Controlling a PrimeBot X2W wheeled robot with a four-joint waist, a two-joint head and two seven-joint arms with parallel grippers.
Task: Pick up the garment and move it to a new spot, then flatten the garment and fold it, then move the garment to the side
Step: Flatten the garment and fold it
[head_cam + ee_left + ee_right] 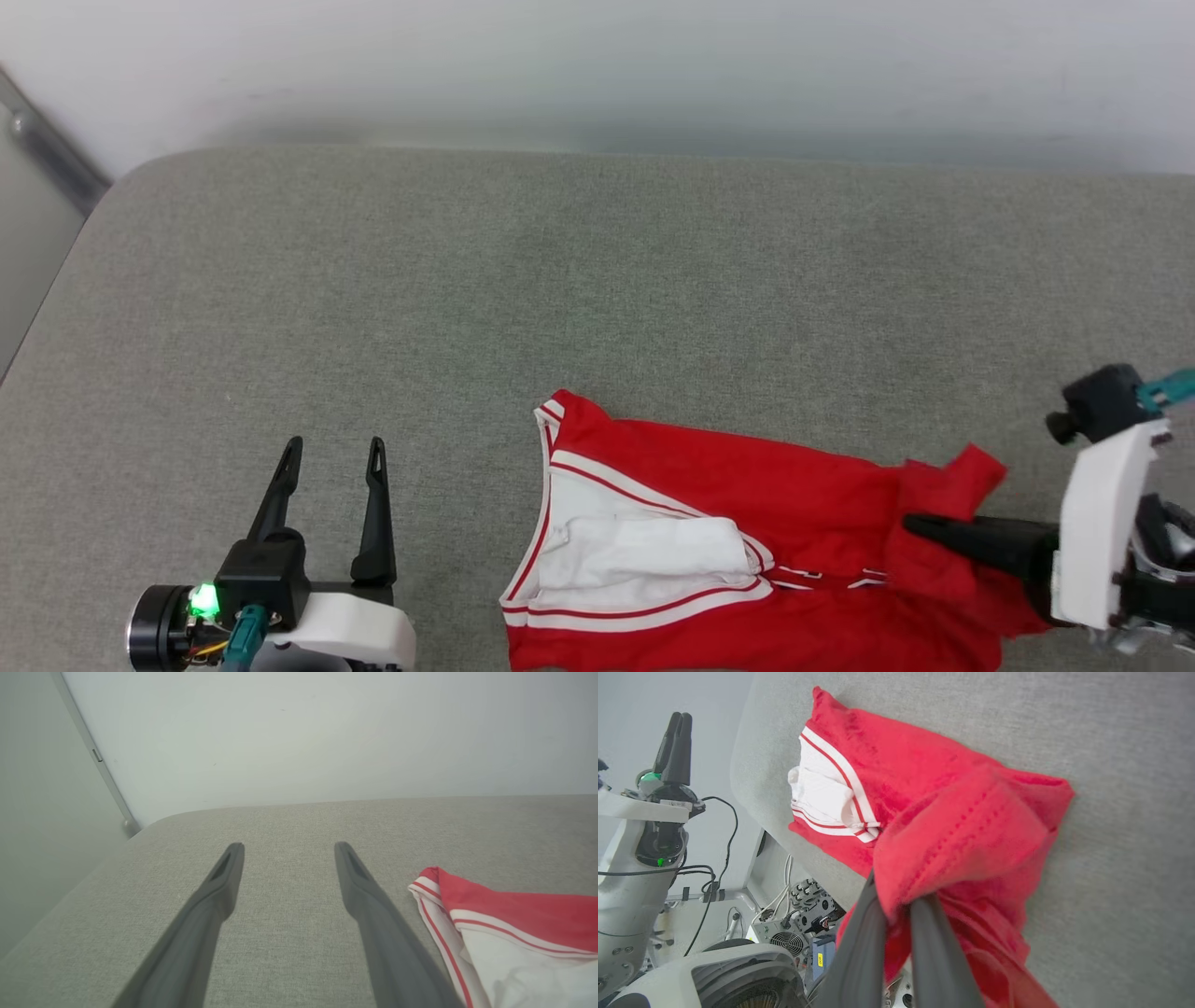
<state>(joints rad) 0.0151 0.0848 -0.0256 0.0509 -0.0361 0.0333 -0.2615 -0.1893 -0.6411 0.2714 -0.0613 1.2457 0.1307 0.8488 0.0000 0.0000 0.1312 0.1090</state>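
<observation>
**One pinch on a shirt that sits at the edge**

At the left, the left gripper (pixel 336 443) hovers over the bare grey padded surface (pixel 467 280). Its two dark fingers are spread wide with nothing between them. Its own wrist view shows the same empty gap (pixel 288 847), with the shirt's striped edge near the right-hand finger but apart from it.

In the middle, the garment (pixel 747 476) lies rumpled along the near edge of the surface. The red body is uppermost, with a rumpled white panel set into it and framed by striped trim. Its lower part runs off the bottom of the head view. In the right wrist view the garment (pixel 924 779) lies on the surface, with only the lifted cloth in front of some electronics (pixel 803 914) below.

At the right, the right gripper (pixel 920 525) reaches in sideways, clamped on a bunched red fold at the shirt's right end. In its wrist view the right gripper (pixel 899 905) is buried in cloth, with the fingers (pixel 859 942) disappearing into the bunch.

The main risk, as I judge it, is the grip itself. It holds only a small gathered fold, and the weight of the rest could pull that fold free during a lift. If it slips, the lifted part could fall over the edge toward the equipment. A lift from one end would also let the shirt hang in a rope with the white panel trapped inside, which would make flattening harder. Dragging it instead could bunch it further on the textured cover.
</observation>
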